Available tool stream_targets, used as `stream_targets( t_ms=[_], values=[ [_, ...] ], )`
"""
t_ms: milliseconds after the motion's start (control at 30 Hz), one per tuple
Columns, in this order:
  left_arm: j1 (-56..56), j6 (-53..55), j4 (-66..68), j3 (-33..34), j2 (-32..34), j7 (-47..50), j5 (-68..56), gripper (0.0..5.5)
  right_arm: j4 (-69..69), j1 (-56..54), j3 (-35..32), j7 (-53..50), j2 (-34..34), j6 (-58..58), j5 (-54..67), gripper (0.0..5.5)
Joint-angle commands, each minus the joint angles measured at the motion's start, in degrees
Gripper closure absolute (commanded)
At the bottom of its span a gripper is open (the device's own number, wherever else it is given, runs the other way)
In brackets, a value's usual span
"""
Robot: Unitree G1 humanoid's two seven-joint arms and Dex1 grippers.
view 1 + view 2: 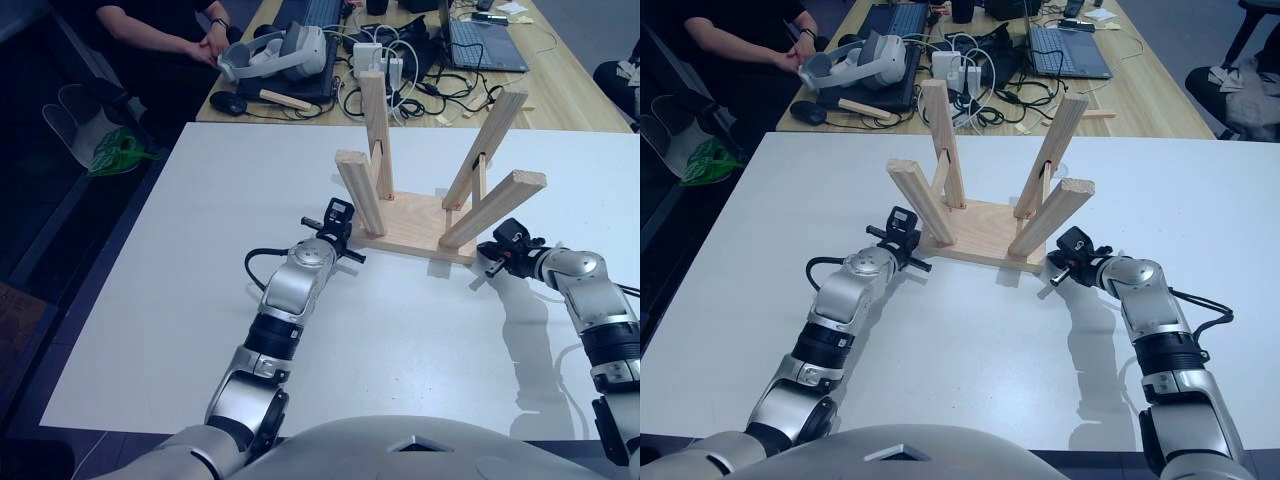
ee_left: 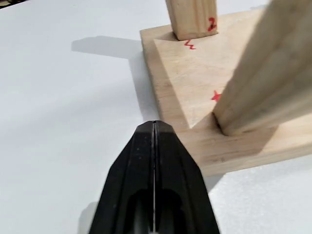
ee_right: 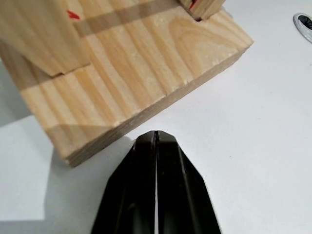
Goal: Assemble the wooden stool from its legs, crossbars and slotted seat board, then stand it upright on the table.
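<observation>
1. We judge the assembly nearly done. The pale wooden slotted seat board (image 1: 410, 226) lies flat, underside up, on the white table (image 1: 200, 250). Four light wooden legs (image 1: 361, 192) stand in it, splaying upward.
2. Thin strips show between the near and far legs, and we take them for crossbars (image 1: 481, 182). We cannot tell if every one is seated.
3. What is left, in our view, is turning the stool over onto its legs.
4. The black left gripper (image 2: 154, 127) has its jaws pressed together on nothing, just beside the board's near left corner. The black right gripper (image 3: 156, 134) is likewise closed and empty at the near right corner.
5. Bare tabletop spreads on the near side and to the left, which is good room for the flip. Beyond the far edge, a cluttered wooden desk (image 1: 560, 80) stands close behind the upturned legs.
</observation>
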Motion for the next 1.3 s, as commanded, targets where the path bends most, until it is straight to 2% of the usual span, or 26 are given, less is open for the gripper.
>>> stream_targets(
  t_ms=[33,333,867,1300],
  values=[
    [1.13,0.09,-2.19,2.66,-0.26,2.04,0.57,5.48,1.41,-0.03,-0.32,-0.39,0.79,0.5,-0.48,5.5],
    [-0.96,6.4,0.61,-2.64,0.29,-8.86,-1.83,5.48,1.78,-0.43,0.02,0.24,0.79,1.07,-0.88,5.5],
    [-0.4,8.0,-1.45,-2.24,0.12,-18.64,-7.37,5.48,0.11,1.09,-3.4,8.78,1.63,1.11,6.04,5.5],
    [3.24,11.96,-10.85,-4.27,3.79,-28.23,-13.05,5.48,-12.01,8.42,-6.82,17.13,-0.82,6.71,13.52,5.5]
  ],
)
